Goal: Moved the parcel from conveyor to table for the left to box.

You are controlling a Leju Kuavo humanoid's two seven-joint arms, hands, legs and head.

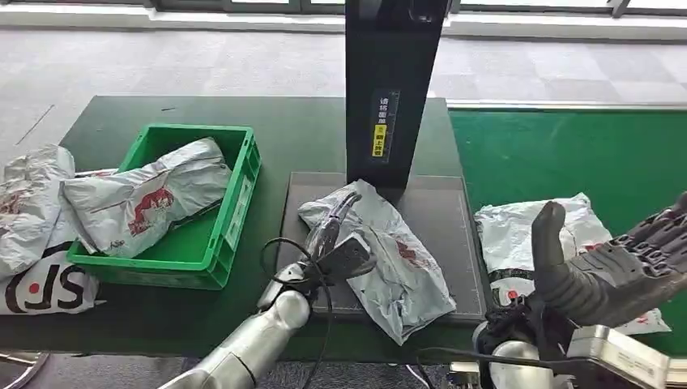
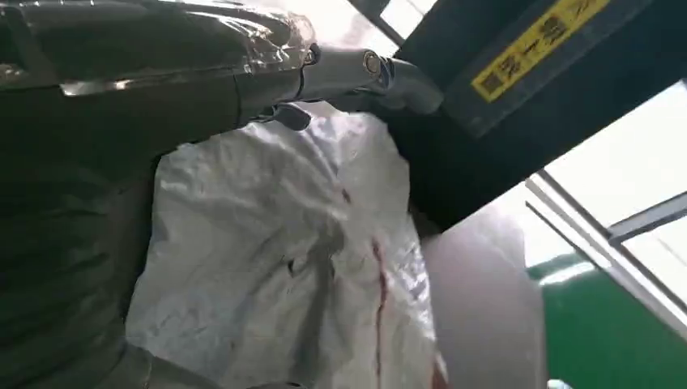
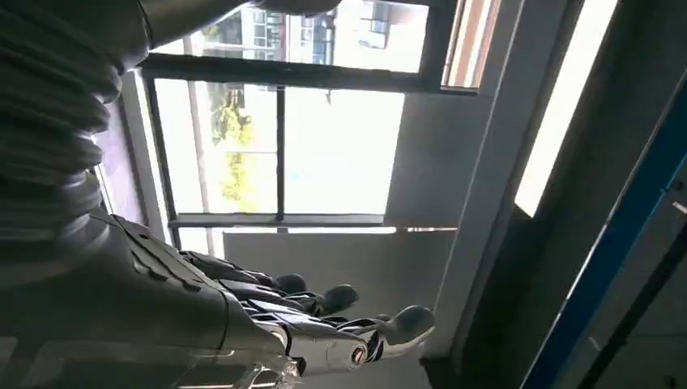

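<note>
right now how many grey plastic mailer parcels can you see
4 at least: one grey plastic mailer parcel in the green plastic crate, one on the dark scale plate under the left hand, one on the green conveyor, and a pile left of the crate that may hide more.

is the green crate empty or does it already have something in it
Not empty. One grey parcel lies in the green crate, its end hanging out over the left rim.

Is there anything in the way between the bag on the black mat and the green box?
Nothing visible blocks it. The bag lies on the black mat with the left hand on it. The green box sits just beside the mat, across bare table. One bag already fills much of the box.
</note>
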